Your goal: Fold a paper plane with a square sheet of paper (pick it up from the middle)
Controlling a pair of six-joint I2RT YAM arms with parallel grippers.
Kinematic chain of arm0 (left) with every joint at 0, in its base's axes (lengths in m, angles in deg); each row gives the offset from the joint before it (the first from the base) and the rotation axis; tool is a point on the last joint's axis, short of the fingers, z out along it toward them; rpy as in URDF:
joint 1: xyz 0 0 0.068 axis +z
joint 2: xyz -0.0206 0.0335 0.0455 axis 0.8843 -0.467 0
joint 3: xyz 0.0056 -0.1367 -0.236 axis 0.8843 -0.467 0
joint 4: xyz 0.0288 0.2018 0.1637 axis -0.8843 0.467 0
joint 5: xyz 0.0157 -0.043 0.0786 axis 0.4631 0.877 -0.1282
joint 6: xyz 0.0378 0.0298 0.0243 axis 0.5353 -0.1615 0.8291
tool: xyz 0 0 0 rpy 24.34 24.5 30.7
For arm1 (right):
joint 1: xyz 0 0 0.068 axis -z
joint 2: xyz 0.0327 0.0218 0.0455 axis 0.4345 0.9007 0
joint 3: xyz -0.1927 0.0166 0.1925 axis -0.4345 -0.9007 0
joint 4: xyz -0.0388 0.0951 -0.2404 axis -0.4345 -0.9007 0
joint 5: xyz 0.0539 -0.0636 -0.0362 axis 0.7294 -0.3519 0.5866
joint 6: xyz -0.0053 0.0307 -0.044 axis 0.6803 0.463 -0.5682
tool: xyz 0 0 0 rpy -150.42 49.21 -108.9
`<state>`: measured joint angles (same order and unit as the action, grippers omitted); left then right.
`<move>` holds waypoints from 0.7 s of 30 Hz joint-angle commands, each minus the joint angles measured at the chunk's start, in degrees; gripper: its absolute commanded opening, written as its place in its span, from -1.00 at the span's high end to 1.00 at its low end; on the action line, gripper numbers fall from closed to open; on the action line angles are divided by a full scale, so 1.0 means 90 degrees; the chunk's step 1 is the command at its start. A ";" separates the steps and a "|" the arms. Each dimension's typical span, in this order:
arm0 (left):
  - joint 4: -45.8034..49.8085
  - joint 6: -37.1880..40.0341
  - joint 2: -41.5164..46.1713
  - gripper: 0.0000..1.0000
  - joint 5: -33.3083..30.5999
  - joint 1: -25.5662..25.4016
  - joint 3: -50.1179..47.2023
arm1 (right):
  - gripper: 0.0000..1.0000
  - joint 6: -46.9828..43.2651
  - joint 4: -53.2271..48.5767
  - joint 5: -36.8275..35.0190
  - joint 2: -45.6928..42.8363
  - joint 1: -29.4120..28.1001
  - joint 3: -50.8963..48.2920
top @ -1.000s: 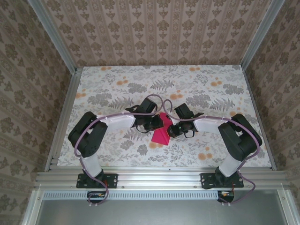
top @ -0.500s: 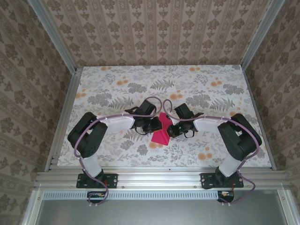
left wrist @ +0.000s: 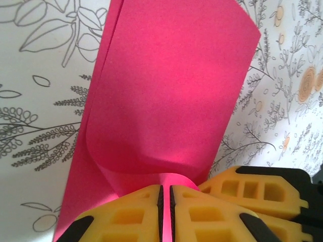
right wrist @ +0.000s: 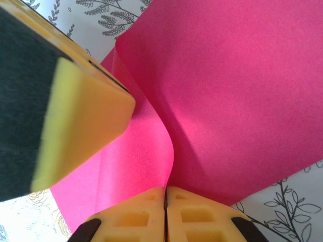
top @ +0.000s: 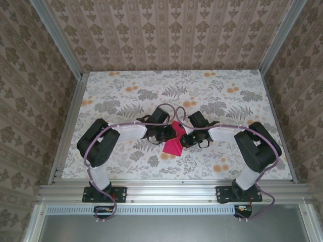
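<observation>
paper sheet (top: pixel 173 146): 1 | left end effector (left wrist: pixel 165 201): pinching | right end effector (right wrist: pixel 165 204): pinching

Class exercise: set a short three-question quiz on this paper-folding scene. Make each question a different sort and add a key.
1. Multiple choice: which gripper is shut on the paper? A) left only B) right only C) both
2. True or false: the paper lies flat and unfolded.
3. Fill in: the paper's colour is ____.

Key
1. C: the left gripper and the right gripper both pinch it.
2. False: it curves up into a loose fold between them.
3. Pink.
</observation>
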<state>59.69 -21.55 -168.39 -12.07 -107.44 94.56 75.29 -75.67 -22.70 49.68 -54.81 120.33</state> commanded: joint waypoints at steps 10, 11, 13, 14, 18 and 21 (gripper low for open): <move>-0.0130 -0.0059 -0.0401 0.74 -0.0052 -0.0008 -0.0122 | 0.68 0.0230 -0.0072 -0.0011 -0.0119 0.0054 0.0118; -0.0144 -0.0059 -0.0402 0.75 -0.0061 -0.0015 -0.0143 | 0.59 0.0279 -0.0114 -0.0047 -0.0206 0.0063 0.0118; -0.0109 -0.0043 -0.0402 0.74 -0.0090 -0.0016 -0.0163 | 0.39 0.0400 -0.0263 -0.0152 -0.0505 0.0110 0.0114; -0.0089 -0.0027 -0.0400 0.75 -0.0103 -0.0018 -0.0171 | 0.36 0.0496 -0.0328 -0.0177 -0.0633 0.0131 0.0109; -0.0039 0.0017 -0.0397 0.75 -0.0125 -0.0019 -0.0166 | 0.24 0.0941 -0.0518 -0.0042 -0.1230 0.0182 -0.0020; -0.0043 0.0036 -0.0419 0.75 -0.0111 -0.0027 -0.0133 | 0.32 0.1378 -0.0497 0.0647 -0.1482 0.0172 -0.0136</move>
<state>57.99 -21.57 -170.69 -12.09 -107.46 94.06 82.88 -78.23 -22.03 38.43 -53.26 120.31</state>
